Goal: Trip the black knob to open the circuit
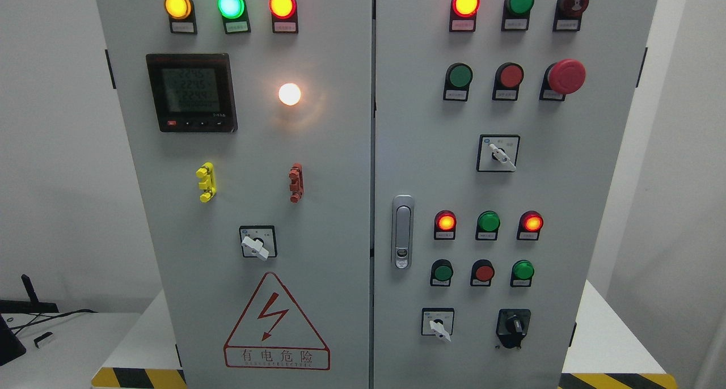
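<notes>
The black knob (513, 325) sits low on the right door of the grey electrical cabinet (340, 151), on a black square base, its handle pointing roughly straight up. To its left is a white-handled rotary switch (438, 325). Neither of my hands shows in the head view.
The right door carries lit red lamps (465, 3), green and red push buttons, a red mushroom stop button (565, 76), another white selector (499, 153) and a silver door latch (402, 231). The left door has a meter (190, 92), coloured lamps, a white selector (257, 242) and a lightning warning triangle.
</notes>
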You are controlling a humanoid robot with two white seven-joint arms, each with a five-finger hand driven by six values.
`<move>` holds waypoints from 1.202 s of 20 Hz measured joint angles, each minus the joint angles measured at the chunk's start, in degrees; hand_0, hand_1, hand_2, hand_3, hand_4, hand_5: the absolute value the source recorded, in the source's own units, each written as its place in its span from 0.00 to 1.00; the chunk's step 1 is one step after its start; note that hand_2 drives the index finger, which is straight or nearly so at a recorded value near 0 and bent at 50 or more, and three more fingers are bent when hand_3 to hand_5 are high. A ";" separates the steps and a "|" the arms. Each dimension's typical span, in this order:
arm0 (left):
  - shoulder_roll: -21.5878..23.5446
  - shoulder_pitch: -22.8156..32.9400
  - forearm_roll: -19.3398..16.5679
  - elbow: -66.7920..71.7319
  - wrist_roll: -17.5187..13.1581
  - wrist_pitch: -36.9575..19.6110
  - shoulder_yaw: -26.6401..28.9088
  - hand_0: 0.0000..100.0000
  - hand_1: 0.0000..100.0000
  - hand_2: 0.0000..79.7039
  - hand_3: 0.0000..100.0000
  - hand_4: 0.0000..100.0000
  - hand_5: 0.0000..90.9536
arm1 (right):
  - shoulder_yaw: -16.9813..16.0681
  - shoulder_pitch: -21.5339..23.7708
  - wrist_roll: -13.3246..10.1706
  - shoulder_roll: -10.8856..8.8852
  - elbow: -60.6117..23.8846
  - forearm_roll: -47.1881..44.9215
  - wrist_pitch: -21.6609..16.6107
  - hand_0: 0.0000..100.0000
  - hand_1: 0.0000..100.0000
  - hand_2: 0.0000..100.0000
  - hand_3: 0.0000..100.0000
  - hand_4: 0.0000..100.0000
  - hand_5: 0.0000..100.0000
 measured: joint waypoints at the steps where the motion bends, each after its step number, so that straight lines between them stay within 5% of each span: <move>1: 0.00 0.00 0.00 0.00 0.00 0.00 0.00 0.12 0.39 0.00 0.00 0.00 0.00 | 0.24 -0.43 -0.01 0.01 0.16 0.28 0.03 0.19 0.77 0.39 0.69 0.77 0.94; 24: 0.01 0.00 0.00 0.00 0.00 0.00 0.00 0.12 0.39 0.00 0.00 0.00 0.00 | 2.44 -8.20 -0.02 1.39 4.07 3.65 4.34 0.27 0.76 0.45 0.72 0.80 0.96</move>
